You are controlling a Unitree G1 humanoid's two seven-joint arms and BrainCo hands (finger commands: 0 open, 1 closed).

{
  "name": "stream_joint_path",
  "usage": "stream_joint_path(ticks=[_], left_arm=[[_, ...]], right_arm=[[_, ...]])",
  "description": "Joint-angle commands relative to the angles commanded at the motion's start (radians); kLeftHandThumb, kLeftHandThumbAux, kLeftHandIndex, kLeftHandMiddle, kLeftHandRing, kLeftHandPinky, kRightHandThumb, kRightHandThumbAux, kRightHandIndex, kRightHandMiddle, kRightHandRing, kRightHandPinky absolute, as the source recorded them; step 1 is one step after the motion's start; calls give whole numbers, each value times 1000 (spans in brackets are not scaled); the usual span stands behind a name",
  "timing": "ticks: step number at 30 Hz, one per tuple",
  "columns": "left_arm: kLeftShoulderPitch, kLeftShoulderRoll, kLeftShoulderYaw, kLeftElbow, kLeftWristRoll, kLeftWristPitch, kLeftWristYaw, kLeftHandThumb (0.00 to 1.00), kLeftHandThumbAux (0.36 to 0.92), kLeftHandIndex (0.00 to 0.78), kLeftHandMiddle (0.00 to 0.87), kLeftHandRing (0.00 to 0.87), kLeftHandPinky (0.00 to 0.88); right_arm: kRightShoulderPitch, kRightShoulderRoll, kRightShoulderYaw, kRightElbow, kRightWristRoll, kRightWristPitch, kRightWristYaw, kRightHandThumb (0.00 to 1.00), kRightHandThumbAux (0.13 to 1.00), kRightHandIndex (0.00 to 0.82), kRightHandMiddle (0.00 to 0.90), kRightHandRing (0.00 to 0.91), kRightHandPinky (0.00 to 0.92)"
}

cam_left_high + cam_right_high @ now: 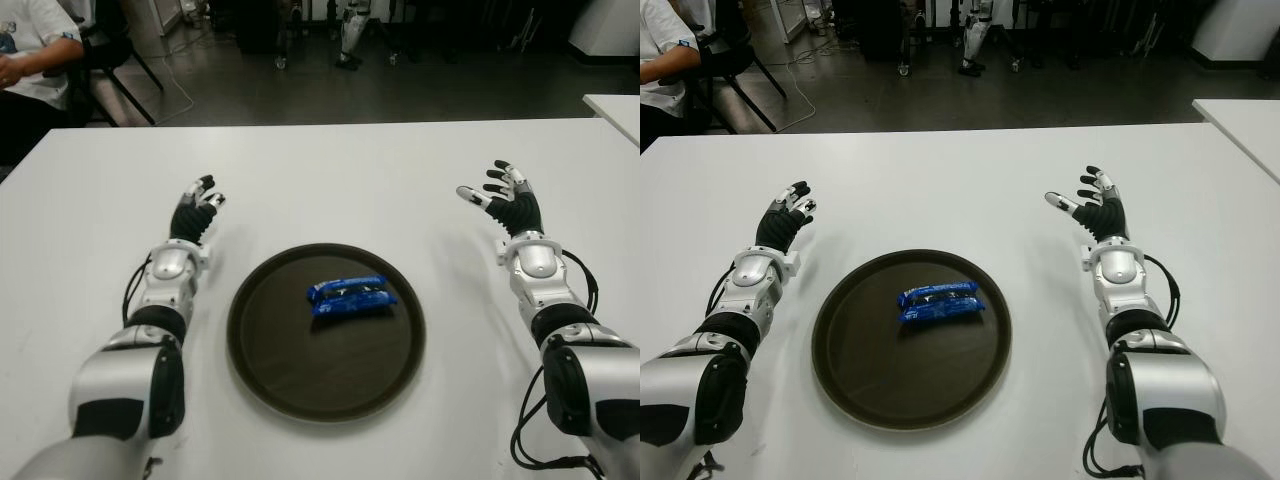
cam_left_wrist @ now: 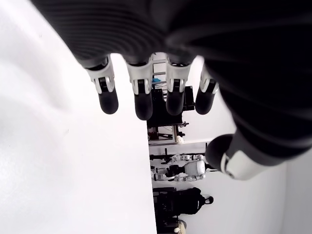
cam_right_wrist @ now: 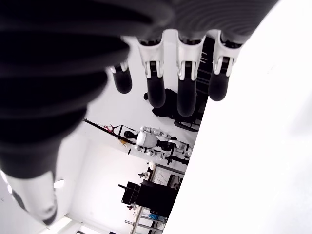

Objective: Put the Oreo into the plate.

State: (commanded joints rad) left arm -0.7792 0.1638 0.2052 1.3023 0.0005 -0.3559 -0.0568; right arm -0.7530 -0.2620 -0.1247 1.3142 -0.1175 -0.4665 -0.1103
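Left eye view is showing the Oreo [image 1: 350,294] lying in the plate [image 1: 262,360], both the left hand [image 1: 196,208] and right hand [image 1: 506,199] spreading empty fingers, so any careless sweep risks knocking it out.

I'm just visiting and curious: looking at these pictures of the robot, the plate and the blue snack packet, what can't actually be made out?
- Lettering on the Oreo packet in the plate: too small to read in either eye view.
- Plate and packet: absent from both wrist views.
- Whether the open left hand and right hand touch the table: cannot tell.
- Person at the far left: cut off by the edge.
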Motion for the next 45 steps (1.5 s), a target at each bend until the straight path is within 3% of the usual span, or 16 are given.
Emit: stream_joint_path(ticks=[21, 45], left_arm=[[1, -2, 5, 0, -6, -5, -10, 79, 593, 32, 93, 62, 49], [1, -1, 7, 1, -7, -8, -23, 74, 599, 29, 89, 67, 57]], right_arm=[[1, 19, -71, 2, 73, -43, 113, 32, 599, 114, 184, 185, 183], [-3, 21, -62, 6, 42, -19, 79, 38, 605, 137, 207, 206, 187]])
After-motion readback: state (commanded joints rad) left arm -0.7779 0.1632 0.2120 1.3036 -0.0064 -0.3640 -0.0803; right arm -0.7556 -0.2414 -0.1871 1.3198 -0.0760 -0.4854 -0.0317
